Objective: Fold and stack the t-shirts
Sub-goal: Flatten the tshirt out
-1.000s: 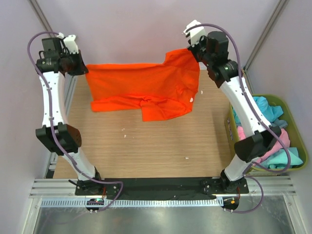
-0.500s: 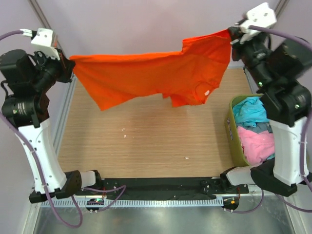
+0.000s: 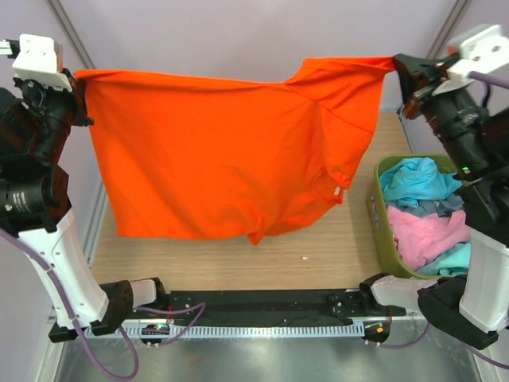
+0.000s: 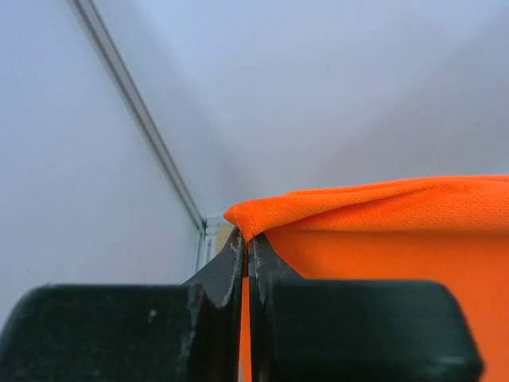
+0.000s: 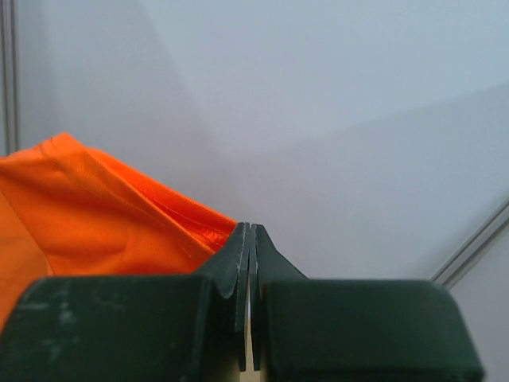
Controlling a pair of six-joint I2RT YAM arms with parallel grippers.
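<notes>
Top view, with wrist views: the orange t-shirt (image 3: 215, 151) is hanging spread open in the air above the counter (image 3: 318, 256), stretched between the two raised arms. The left jaws are pinching its upper left corner and are closed tight, with a fold of orange cloth (image 4: 382, 231) bulging over their tips. The right jaws are gripping the upper right corner in the same way, pressed together on a seamed edge of the fabric (image 5: 95, 207). The top edge is running almost taut from one grip to the other, and the rest is draping downward. Whether the lowest point is touching the wood cannot be told. At the counter's right edge an olive-green bin (image 3: 380, 231) is holding crumpled shirts: turquoise (image 3: 413, 179), grey (image 3: 444, 205) and pink (image 3: 425, 232).
</notes>
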